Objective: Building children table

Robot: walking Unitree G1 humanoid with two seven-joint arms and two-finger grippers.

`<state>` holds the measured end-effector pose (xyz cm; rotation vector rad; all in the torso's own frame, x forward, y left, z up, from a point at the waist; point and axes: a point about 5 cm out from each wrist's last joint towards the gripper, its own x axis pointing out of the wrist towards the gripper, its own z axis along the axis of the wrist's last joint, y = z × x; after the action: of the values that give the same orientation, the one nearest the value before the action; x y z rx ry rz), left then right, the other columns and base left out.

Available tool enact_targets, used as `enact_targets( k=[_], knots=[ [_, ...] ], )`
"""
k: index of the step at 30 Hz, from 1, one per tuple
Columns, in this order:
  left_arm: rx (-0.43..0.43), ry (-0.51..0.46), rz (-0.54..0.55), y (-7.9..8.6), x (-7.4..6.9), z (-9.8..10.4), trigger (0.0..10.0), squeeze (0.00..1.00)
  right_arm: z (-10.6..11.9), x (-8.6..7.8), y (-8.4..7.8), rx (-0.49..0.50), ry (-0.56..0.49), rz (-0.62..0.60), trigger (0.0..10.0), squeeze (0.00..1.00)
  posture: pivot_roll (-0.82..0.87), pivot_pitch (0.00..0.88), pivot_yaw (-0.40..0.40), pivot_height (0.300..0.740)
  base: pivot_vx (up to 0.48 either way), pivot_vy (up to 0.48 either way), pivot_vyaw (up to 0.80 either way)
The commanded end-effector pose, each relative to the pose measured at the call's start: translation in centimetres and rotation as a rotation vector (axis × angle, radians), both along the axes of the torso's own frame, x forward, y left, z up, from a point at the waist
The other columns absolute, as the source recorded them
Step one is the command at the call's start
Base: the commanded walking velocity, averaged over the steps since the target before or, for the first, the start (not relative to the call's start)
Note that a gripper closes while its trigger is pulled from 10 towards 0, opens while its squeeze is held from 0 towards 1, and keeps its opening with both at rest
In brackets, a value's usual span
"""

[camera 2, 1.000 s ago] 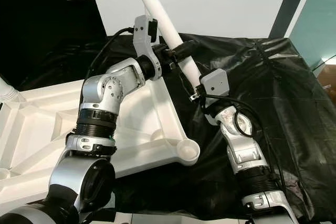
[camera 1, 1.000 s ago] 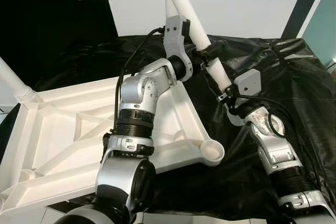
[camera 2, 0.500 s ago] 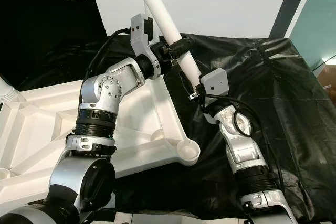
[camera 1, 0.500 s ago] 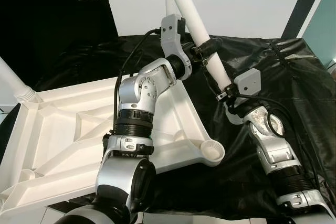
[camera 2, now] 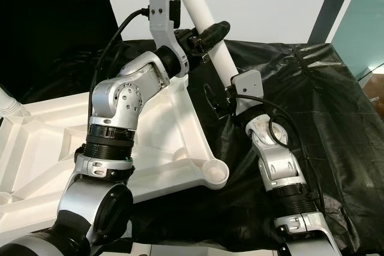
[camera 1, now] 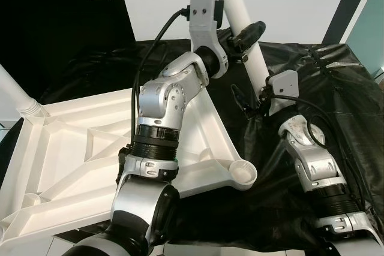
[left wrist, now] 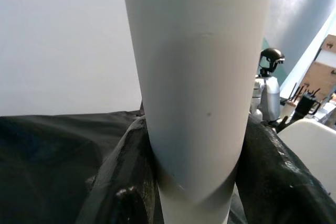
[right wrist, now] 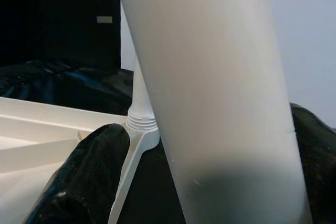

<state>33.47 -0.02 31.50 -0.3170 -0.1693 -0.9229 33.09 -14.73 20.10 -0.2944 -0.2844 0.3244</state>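
1. I hold the long white plastic table leg (camera 1: 240, 10) in my left pincer only. My left pincer (camera 1: 245, 33) pinches it higher up. My right pincer (camera 1: 259, 93) is open around it near its lower end, above the black plastic sheet (camera 1: 336, 88) that covers the surface below.
2. The leg hangs tilted, its top leaning toward my left and its foot clear of the sheet (the very tip is hidden behind my right wrist).
3. The upturned white plastic tabletop (camera 1: 90, 148) lies on the sheet's left part. Its near-right corner has an empty round socket (camera 1: 243, 173), while two other corners already carry standing legs (camera 1: 15, 94).
4. My judgement is that the step in hand is carrying this leg to that open socket.
5. To do it well, I should bring the leg upright first, then lower its foot squarely over the socket's rim.
6. Both pincers should move together; otherwise the leg may twist or slip.
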Motion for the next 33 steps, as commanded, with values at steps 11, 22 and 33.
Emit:
enact_targets(
  k=[11, 22, 33],
  knots=[
    [0.006, -0.14, -0.05, -3.0, -3.1, 0.1, 10.0, 0.0, 0.4, 0.7, 0.4, 0.003, 0.08, -0.017, 10.0, 0.0, -0.07, 0.0, 0.039, 0.74, 0.0, 0.0, 0.0],
    [0.013, -0.16, -0.071, -3.7, -3.9, -0.1, 10.0, 0.0, 1.1, 0.7, 0.5, -0.069, 0.072, -0.002, 10.0, 0.0, -0.08, 0.0, 0.045, 0.74, 0.0, 0.0, 0.0],
    [0.013, -0.17, -0.078, -3.7, -4.1, 0.0, 10.0, 0.0, 0.9, 0.5, 0.3, -0.073, 0.095, -0.017, 0.0, 0.0, -0.07, 0.0, 0.045, 0.74, 0.0, 0.0, 0.0]
  ],
)
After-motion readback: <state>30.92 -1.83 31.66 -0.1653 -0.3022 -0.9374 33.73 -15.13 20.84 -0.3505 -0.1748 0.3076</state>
